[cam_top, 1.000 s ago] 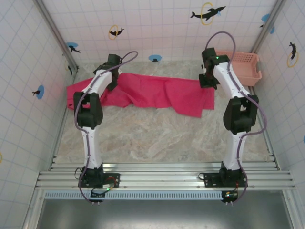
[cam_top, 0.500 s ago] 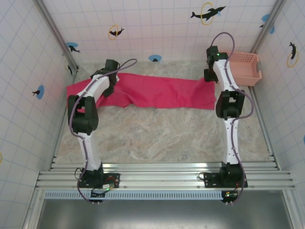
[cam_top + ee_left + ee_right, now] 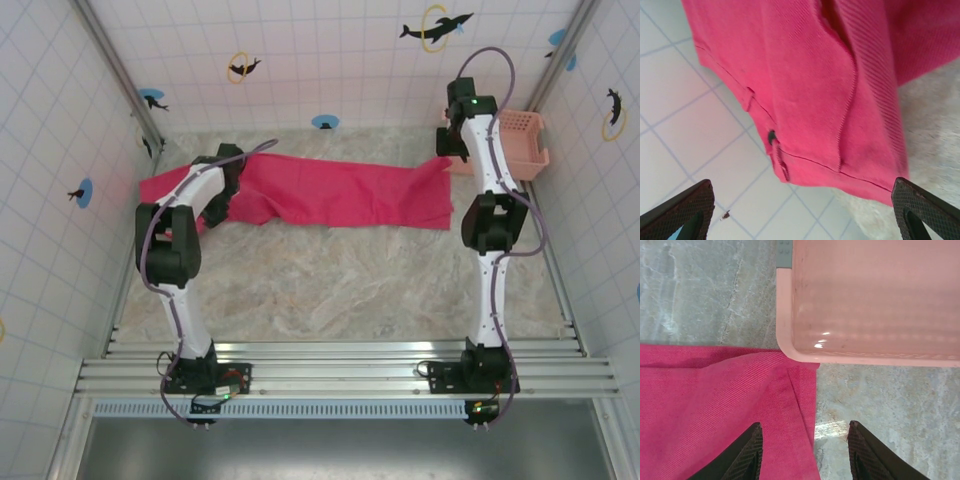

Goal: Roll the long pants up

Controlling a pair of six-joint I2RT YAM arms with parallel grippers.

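- Trouble starts from the layout: the long pants (image 3: 330,195) lie spread flat across the far side of the table (image 3: 330,290). Their hem corner touches the pink basket (image 3: 785,315).
- The right gripper (image 3: 805,455) hovers over that corner, fingers apart and empty. Closing here could nip the basket's rim or drag the basket along.
- The left gripper (image 3: 800,210) hangs above the waistband end, jaws spread wide and holding nothing. A shallow pinch may catch only one layer.
- Wrinkles near the waistband could make the roll lopsided.
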